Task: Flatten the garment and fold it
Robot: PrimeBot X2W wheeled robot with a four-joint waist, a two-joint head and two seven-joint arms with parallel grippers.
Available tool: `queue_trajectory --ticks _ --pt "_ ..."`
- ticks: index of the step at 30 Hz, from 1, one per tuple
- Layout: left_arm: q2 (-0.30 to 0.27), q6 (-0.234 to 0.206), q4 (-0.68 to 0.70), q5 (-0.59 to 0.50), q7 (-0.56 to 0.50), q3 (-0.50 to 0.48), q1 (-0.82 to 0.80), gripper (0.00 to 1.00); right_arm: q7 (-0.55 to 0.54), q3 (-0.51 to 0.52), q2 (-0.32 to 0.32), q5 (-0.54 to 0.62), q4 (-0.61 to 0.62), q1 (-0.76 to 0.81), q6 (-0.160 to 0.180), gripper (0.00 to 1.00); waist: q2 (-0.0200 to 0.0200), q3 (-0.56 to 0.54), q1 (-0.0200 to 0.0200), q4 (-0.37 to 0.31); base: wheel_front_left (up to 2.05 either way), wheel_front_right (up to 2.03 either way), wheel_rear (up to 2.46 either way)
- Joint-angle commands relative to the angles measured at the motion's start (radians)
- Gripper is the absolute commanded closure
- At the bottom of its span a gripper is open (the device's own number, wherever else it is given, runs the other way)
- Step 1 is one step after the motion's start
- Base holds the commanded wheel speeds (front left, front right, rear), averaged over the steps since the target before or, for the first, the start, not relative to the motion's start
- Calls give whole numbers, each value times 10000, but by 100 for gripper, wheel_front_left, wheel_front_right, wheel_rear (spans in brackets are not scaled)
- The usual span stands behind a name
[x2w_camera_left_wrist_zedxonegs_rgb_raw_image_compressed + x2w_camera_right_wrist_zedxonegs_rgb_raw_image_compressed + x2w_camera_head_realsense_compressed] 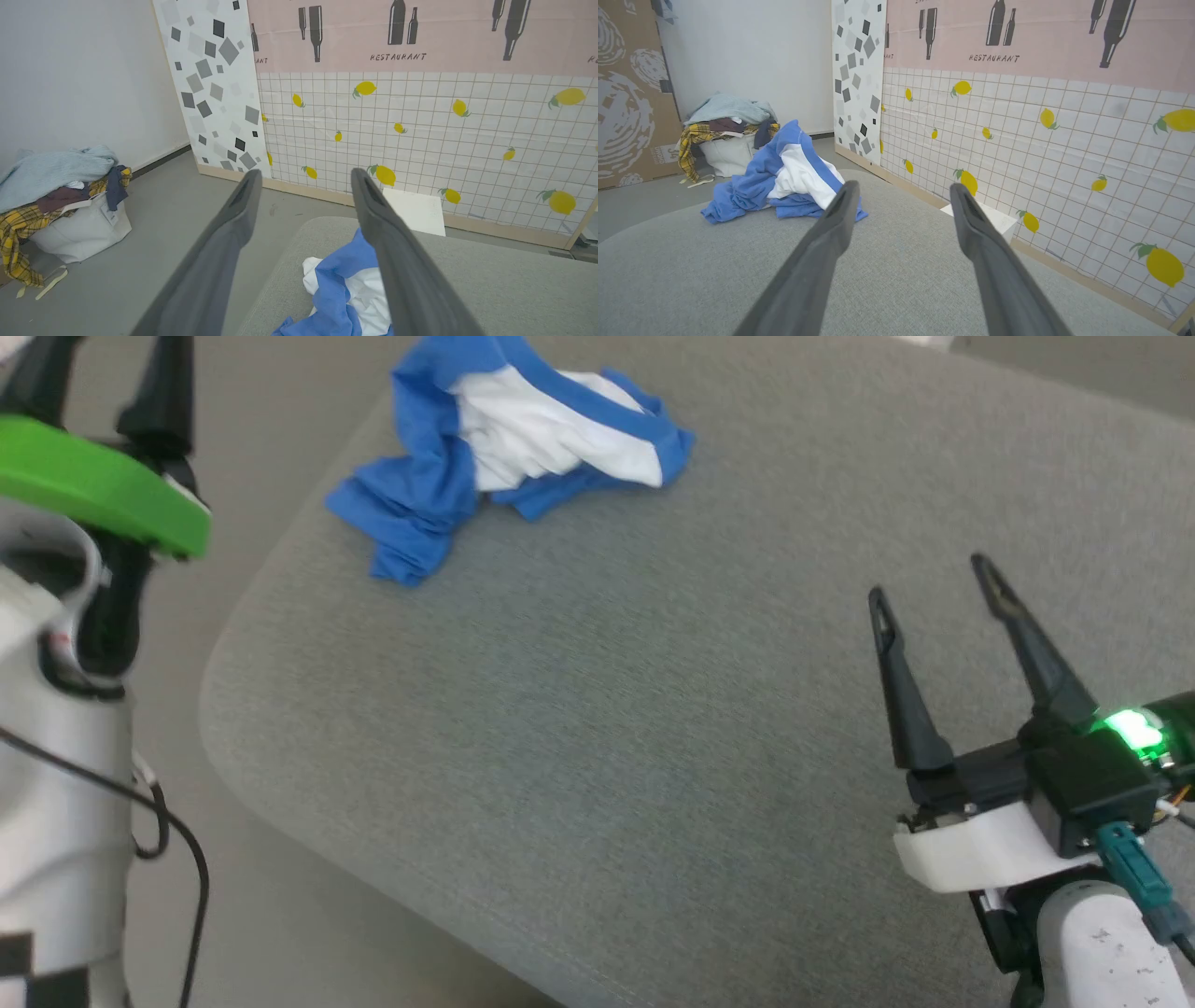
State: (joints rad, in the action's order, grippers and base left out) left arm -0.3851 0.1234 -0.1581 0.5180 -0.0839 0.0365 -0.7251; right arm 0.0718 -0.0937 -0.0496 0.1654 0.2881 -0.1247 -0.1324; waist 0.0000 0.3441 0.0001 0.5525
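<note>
The grey padded table point(653, 756) carries the garment point(523, 439) bunched in a heap by its far left edge, not yet spread, so right gripper point(929, 581) and left gripper point(306, 173) hang wide apart, empty, seemingly ready to grab.

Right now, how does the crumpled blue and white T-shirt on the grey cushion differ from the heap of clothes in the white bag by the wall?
The blue and white T-shirt lies on the grey cushion; the heap of clothes sits in a white bag on the floor. The T-shirt is one piece; the heap mixes pale blue, yellow plaid and dark pieces. Both are crumpled, unfolded.
</note>
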Motion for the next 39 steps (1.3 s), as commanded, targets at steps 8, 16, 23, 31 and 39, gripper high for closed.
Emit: queue_trajectory --ticks 8,16,23,31,39 --pt "-1076 70 -1468 733 -640 1102 -1189 0 -501 -140 -62 407 1097 -455 17 0 0 2367 -1 -1447 0 0 0" --pt "-1850 71 -1863 1914 -961 2425 -1617 0 -699 87 -157 521 1723 -597 17 0 0 3277 -1 -1914 0 0 0" --pt "-2239 72 -2476 2851 -1753 3526 -1698 0 -679 182 -158 525 1882 -511 17 0 0 3656 -1 -2147 0 0 0" --pt "-2549 72 -3279 3124 -2039 4538 -1956 0 -724 211 -159 559 1992 -461 17 0 0 3834 -1 -2404 0 0 0" --pt "-3060 72 -3960 3310 -1435 5247 -2372 100 -449 206 -99 338 1602 -464 17 0 0 3185 -1 -2557 0 0 0"
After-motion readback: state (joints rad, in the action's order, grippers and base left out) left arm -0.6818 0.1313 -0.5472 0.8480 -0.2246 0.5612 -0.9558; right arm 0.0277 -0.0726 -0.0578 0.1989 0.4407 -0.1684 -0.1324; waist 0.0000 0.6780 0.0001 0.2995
